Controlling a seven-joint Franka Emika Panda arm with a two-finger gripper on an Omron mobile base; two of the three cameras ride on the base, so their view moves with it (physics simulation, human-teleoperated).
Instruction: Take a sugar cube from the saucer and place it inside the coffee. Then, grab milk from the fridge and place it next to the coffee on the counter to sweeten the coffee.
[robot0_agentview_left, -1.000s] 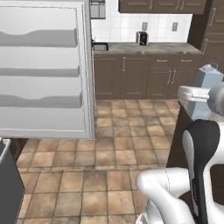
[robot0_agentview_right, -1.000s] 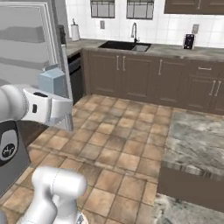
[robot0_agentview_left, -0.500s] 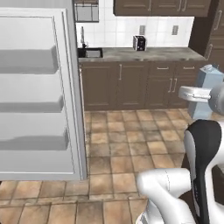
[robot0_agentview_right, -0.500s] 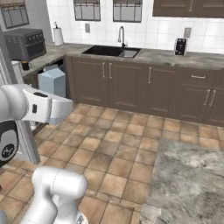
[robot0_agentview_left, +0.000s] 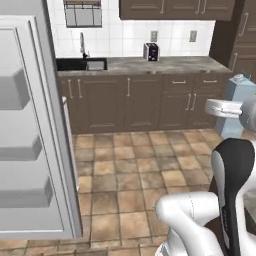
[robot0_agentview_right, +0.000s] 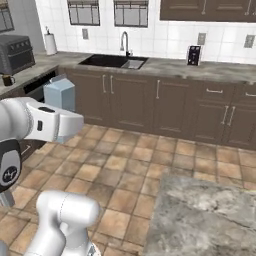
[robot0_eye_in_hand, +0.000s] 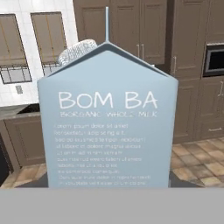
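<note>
Milk (robot0_eye_in_hand: 107, 120) sits upright in my gripper (robot0_agentview_left: 235, 107), jaws clamped on its sides, carried high over the floor so it clears the cabinets; fridge (robot0_agentview_left: 30, 125) door stands open at left; I judge the counter (robot0_agentview_right: 210, 215) comes next.

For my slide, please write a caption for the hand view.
Pale blue milk carton held upright in the pincer, close to the camera, with dark brown kitchen cabinets behind it.

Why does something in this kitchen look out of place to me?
Likely the milk carton: it is up in the air above the tiled floor, upright, held in the robot's tool. The fridge door also stands open. Nothing looks spilled or damaged.
</note>
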